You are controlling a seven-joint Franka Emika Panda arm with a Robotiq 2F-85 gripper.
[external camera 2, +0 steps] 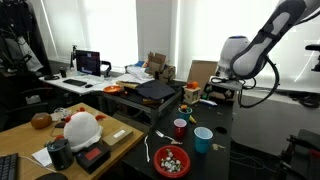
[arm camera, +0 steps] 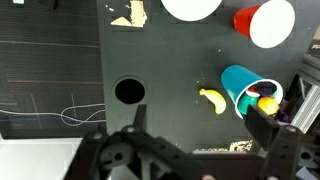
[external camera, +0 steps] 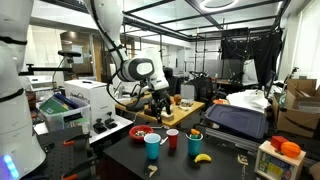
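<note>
My gripper (arm camera: 198, 122) hangs open and empty well above a dark table (arm camera: 170, 60); it also shows in both exterior views (external camera: 156, 100) (external camera 2: 222, 92). Below it in the wrist view lie a small yellow banana (arm camera: 212, 100) and, beside it, a teal cup (arm camera: 243, 90) holding small coloured pieces. A red cup (arm camera: 265, 22) with a white inside stands farther off. In an exterior view the banana (external camera: 202, 157), teal cup (external camera: 195, 143), red cup (external camera: 172, 138) and a blue cup (external camera: 152, 147) stand in a row near the table's front.
A red bowl (external camera: 143, 133) (external camera 2: 172, 160) of small pieces sits by the cups. The tabletop has a round hole (arm camera: 129, 91). A white round rim (arm camera: 190, 8) is cut off by the top edge. Printers (external camera: 85, 100), boxes and cluttered desks surround the table.
</note>
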